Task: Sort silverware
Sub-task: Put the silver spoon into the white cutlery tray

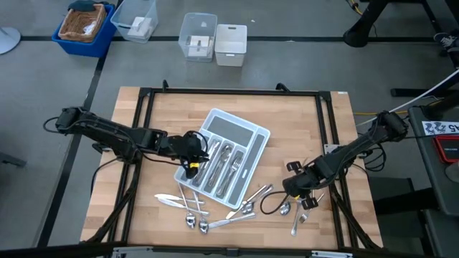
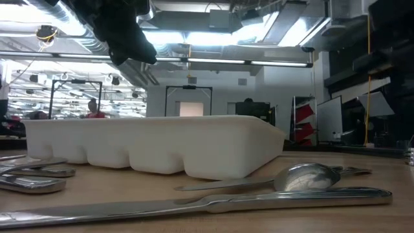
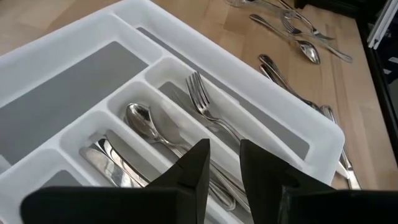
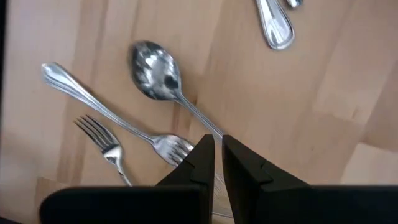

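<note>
Steel spoon (image 4: 155, 71) | right end effector (image 4: 217, 140) empty, above its handle | left end effector (image 3: 224, 148) parted, empty, over tray (image 3: 280, 93)

Right pincer (image 4: 217, 149) hides the spoon (image 4: 155, 71) handle's end.

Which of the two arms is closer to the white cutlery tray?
The left. Its tool hangs over the tray's left edge, above the forks and spoons already inside. The right tool sits off to the tray's right, low over loose cutlery on the table.
</note>
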You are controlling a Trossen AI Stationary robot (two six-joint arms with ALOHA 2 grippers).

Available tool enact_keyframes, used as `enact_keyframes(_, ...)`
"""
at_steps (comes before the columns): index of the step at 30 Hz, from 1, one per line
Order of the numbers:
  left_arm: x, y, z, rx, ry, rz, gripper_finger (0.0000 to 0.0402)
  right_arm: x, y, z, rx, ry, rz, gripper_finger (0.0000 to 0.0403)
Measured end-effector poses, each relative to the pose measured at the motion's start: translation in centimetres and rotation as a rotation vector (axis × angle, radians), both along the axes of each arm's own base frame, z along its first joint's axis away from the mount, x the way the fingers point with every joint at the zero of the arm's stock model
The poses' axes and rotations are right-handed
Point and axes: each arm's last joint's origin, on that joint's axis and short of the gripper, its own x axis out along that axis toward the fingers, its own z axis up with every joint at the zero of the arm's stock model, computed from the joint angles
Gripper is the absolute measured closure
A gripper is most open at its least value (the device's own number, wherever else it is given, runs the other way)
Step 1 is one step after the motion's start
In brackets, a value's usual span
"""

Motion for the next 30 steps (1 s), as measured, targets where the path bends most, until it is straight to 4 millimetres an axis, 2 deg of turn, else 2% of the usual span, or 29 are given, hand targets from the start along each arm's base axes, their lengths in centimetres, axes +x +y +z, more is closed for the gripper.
enact_keyframes(4,0.0,0.0,0.0,0.000,0.000,0.000,0.0325,-0.2,-0.1,-0.7,-0.001,0.004,-0.020,0.0356)
enact_keyframes(9,0.0,0.0,0.0,0.000,0.000,0.001,0.0325,0.2,0.0,-1.5,0.012,-0.022,-0.050,0.0303)
enact_keyframes(14,0.0,0.0,0.0,0.001,0.005,0.002,0.0325,0.6,0.4,-2.6,-0.017,-0.006,0.082,0.0267)
enact_keyframes(20,0.0,0.0,0.0,-0.024,0.003,0.022,0.0325,1.1,0.7,-4.3,-0.064,0.043,0.206,0.0263)
enact_keyframes(30,0.0,0.0,0.0,-0.043,0.000,0.036,0.0325,1.9,1.3,-6.2,-0.061,0.070,0.297,0.0262)
